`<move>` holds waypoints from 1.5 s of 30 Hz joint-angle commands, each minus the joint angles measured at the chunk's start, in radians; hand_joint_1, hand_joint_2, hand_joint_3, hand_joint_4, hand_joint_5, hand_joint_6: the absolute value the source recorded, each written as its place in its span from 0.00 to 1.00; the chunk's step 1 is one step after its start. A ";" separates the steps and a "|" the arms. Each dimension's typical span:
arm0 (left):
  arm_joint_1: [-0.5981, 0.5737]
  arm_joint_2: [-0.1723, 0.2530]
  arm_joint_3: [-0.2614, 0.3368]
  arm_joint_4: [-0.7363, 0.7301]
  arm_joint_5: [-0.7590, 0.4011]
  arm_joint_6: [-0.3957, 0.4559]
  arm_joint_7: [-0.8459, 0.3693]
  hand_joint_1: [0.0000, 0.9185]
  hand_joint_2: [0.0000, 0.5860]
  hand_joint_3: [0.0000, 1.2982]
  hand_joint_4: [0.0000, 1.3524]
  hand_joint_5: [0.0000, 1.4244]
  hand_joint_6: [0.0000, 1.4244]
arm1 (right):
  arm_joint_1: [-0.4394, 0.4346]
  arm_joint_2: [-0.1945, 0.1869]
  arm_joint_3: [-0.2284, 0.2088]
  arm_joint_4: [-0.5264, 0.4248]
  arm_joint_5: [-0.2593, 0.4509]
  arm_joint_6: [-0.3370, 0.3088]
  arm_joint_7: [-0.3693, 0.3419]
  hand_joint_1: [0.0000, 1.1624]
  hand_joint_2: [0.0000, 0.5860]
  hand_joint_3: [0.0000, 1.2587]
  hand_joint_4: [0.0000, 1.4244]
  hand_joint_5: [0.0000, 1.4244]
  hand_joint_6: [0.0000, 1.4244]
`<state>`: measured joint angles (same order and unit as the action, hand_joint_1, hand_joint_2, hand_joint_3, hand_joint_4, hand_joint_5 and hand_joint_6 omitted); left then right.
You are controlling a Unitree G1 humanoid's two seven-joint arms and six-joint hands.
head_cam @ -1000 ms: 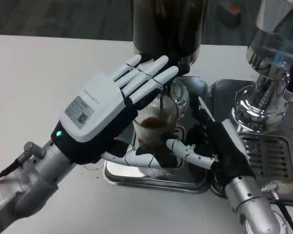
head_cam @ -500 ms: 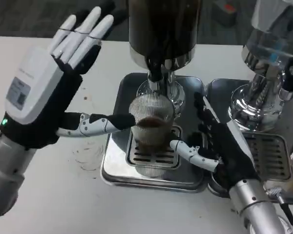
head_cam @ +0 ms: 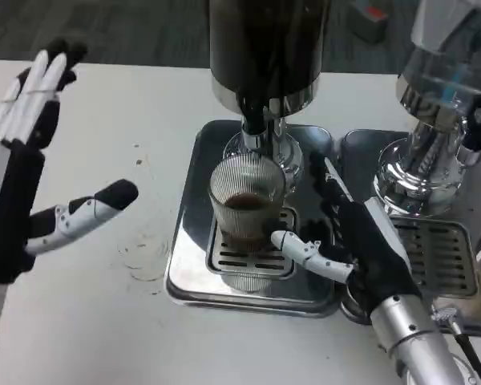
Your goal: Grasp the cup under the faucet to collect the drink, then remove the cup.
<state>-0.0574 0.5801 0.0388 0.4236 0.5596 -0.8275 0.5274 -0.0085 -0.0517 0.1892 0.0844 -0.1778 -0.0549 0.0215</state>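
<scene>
The ribbed glass cup (head_cam: 247, 210), partly filled with a dark drink, stands on the metal drip tray (head_cam: 194, 269) directly under the faucet (head_cam: 256, 120). The right hand (head_cam: 349, 241) is open at its right side, thumb against the front. The left hand (head_cam: 28, 192) hovers over the white desk (head_cam: 104, 321), well to the left, fingers spread and holding nothing.

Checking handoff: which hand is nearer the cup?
Right. The right hand is at the cup, thumb against its side; the left hand is open, well off to its left.
</scene>
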 commanded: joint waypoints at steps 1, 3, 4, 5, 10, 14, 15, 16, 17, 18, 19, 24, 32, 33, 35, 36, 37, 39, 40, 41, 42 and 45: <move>0.050 -0.010 -0.027 0.091 0.012 0.038 -0.028 0.00 0.17 0.07 0.00 0.13 0.04 | -0.007 -0.007 0.008 -0.006 -0.013 0.000 0.010 0.70 0.42 0.00 0.00 0.00 0.00; 0.058 -0.017 -0.045 0.124 -0.004 0.055 -0.060 0.00 0.19 0.07 0.00 0.13 0.04 | -0.017 -0.008 0.012 0.000 -0.022 0.004 0.011 0.70 0.41 0.00 0.00 0.00 0.00; 0.060 -0.020 -0.051 0.135 -0.008 0.062 -0.069 0.00 0.19 0.07 0.00 0.13 0.04 | -0.020 -0.009 0.012 0.002 -0.025 0.005 0.012 0.70 0.41 0.00 0.00 0.00 0.00; 0.061 -0.022 -0.054 0.140 -0.009 0.065 -0.074 0.00 0.19 0.07 0.00 0.13 0.04 | -0.024 -0.009 0.013 0.005 -0.027 0.007 0.012 0.70 0.41 0.00 0.00 0.00 0.00; 0.066 -0.031 -0.074 0.162 -0.001 0.077 -0.083 0.00 0.19 0.07 0.00 0.13 0.03 | -0.050 -0.008 0.015 0.032 -0.035 0.006 0.011 0.71 0.40 0.00 0.00 0.00 0.00; 0.072 -0.033 -0.090 0.170 0.004 0.078 -0.086 0.00 0.20 0.07 0.00 0.13 0.03 | -0.074 -0.001 0.013 0.072 -0.029 -0.004 0.011 0.71 0.39 0.00 0.00 0.00 0.00; 0.074 -0.034 -0.094 0.172 0.003 0.078 -0.088 0.00 0.20 0.07 0.00 0.13 0.03 | -0.078 0.001 0.014 0.081 -0.027 -0.008 0.011 0.71 0.39 0.00 0.00 0.00 0.00; 0.075 -0.034 -0.097 0.174 -0.001 0.076 -0.089 0.00 0.20 0.07 0.01 0.13 0.03 | -0.082 0.002 0.014 0.087 -0.026 -0.011 0.011 0.71 0.39 0.00 0.00 0.00 0.00; 0.076 -0.034 -0.099 0.175 -0.005 0.075 -0.089 0.00 0.20 0.07 0.01 0.13 0.03 | -0.085 -0.001 0.019 0.092 -0.033 -0.017 0.009 0.71 0.39 0.00 0.00 0.00 0.00; 0.078 -0.034 -0.100 0.178 -0.010 0.073 -0.090 0.00 0.20 0.07 0.01 0.13 0.03 | -0.088 -0.005 0.026 0.094 -0.047 -0.022 0.006 0.71 0.38 0.00 0.00 0.00 0.00; 0.080 -0.033 -0.101 0.182 -0.015 0.071 -0.093 0.00 0.21 0.07 0.01 0.13 0.03 | -0.090 -0.008 0.031 0.095 -0.056 -0.026 0.004 0.71 0.38 0.00 0.00 0.00 0.00; 0.084 -0.026 -0.110 0.187 -0.003 0.072 -0.098 0.00 0.22 0.09 0.01 0.13 0.03 | -0.102 0.002 0.038 0.128 -0.059 -0.034 0.007 0.72 0.36 0.00 0.00 0.00 0.00; 0.081 -0.014 -0.137 0.192 0.005 0.069 -0.131 0.00 0.24 0.07 0.01 0.13 0.03 | -0.140 0.026 0.035 0.191 -0.053 -0.052 -0.005 0.72 0.35 0.00 0.00 0.00 0.00; 0.080 -0.013 -0.140 0.193 0.002 0.069 -0.136 0.00 0.24 0.07 0.01 0.13 0.03 | -0.145 0.032 0.033 0.203 -0.049 -0.058 -0.008 0.72 0.34 0.00 0.00 0.00 0.00; 0.080 -0.011 -0.142 0.193 0.000 0.069 -0.141 0.00 0.24 0.07 0.01 0.13 0.03 | -0.151 0.044 0.027 0.225 -0.039 -0.069 -0.014 0.72 0.34 0.00 0.00 0.00 0.00; 0.081 -0.010 -0.142 0.193 -0.001 0.069 -0.144 0.00 0.24 0.07 0.01 0.13 0.03 | -0.154 0.051 0.024 0.235 -0.032 -0.074 -0.017 0.73 0.34 0.00 0.00 0.00 0.00; 0.081 -0.010 -0.142 0.192 -0.001 0.069 -0.145 0.00 0.24 0.07 0.01 0.13 0.02 | -0.157 0.056 0.021 0.244 -0.029 -0.079 -0.019 0.73 0.34 0.00 0.00 0.00 0.00; 0.083 -0.009 -0.141 0.192 -0.002 0.069 -0.147 0.00 0.24 0.07 0.01 0.13 0.02 | -0.163 0.062 0.019 0.257 -0.028 -0.089 -0.024 0.73 0.34 0.00 0.00 0.00 0.00; 0.084 -0.009 -0.141 0.192 -0.004 0.068 -0.149 0.00 0.24 0.07 0.01 0.13 0.02 | -0.166 0.067 0.020 0.266 -0.025 -0.094 -0.025 0.73 0.33 0.00 0.00 0.00 0.00; 0.085 -0.008 -0.140 0.192 -0.006 0.068 -0.151 0.00 0.24 0.07 0.01 0.13 0.02 | -0.169 0.071 0.020 0.272 -0.023 -0.098 -0.026 0.73 0.33 0.00 0.00 0.00 0.00; 0.086 -0.008 -0.140 0.192 -0.007 0.068 -0.152 0.00 0.24 0.07 0.01 0.13 0.02 | -0.170 0.075 0.021 0.279 -0.021 -0.102 -0.027 0.73 0.33 0.00 0.00 0.00 0.00; 0.091 -0.005 -0.138 0.188 -0.008 0.069 -0.153 0.00 0.24 0.07 0.01 0.13 0.02 | -0.177 0.087 0.023 0.301 -0.019 -0.113 -0.030 0.73 0.33 0.00 0.00 0.00 0.00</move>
<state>0.0245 0.5618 -0.0975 0.6093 0.5565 -0.7552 0.3860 -0.1758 0.0175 0.2101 0.3585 -0.2075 -0.1477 -0.0051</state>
